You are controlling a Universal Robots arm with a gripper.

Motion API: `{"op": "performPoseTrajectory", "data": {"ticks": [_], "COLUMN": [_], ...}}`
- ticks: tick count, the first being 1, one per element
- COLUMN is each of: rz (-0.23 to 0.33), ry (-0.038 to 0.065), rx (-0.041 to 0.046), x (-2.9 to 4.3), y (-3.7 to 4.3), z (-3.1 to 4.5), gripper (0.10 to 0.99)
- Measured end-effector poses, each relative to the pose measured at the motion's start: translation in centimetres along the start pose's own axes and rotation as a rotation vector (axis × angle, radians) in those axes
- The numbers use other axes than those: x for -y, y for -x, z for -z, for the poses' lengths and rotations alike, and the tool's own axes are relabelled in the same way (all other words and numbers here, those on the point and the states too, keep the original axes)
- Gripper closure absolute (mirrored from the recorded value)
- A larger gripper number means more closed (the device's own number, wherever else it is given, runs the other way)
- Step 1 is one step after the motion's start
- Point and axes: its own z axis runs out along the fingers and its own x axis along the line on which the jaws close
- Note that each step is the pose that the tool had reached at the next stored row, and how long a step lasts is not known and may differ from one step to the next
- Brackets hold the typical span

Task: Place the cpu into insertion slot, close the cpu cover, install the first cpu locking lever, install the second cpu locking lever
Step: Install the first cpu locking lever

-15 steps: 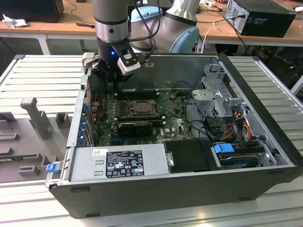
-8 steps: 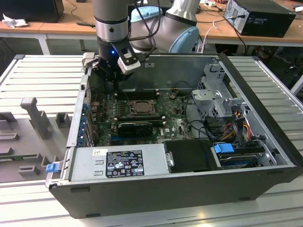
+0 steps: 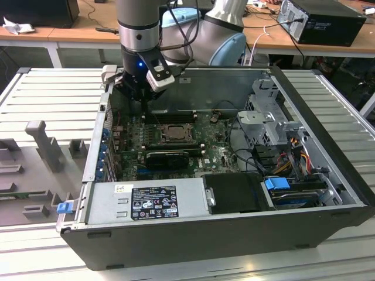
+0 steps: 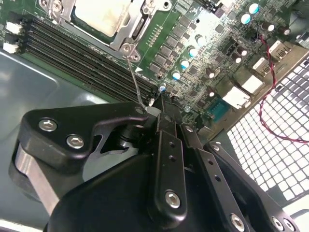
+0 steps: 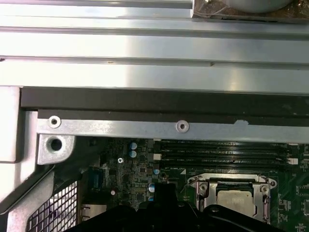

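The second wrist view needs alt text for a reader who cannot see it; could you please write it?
The tip of the black hand meets the free end of a thin locking lever that runs to a corner of the cpu cover. The cover lies closed around the cpu, beside memory slots.

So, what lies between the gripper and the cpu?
In the second wrist view, black memory slots and a thin metal lever lie between the gripper and the cpu.

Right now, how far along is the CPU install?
Done: the cpu is seated, with the cpu cover down over it. In hand: the end effector is at the tip of a thin locking lever that sticks out from the cover's corner, apparently unlatched. Left: latching the levers.
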Motion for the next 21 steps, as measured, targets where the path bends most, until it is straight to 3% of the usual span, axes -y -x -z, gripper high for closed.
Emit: {"op": "performPoseTrajectory", "data": {"ticks": [6, 21], "rz": [0.000, 0.000], "ry": [0.000, 0.000], "rx": [0.0000, -0.0001], "x": [0.01, 0.11], "y": [0.92, 4.76], "z": [0.01, 0.03], "gripper": [0.980, 0.980]}}
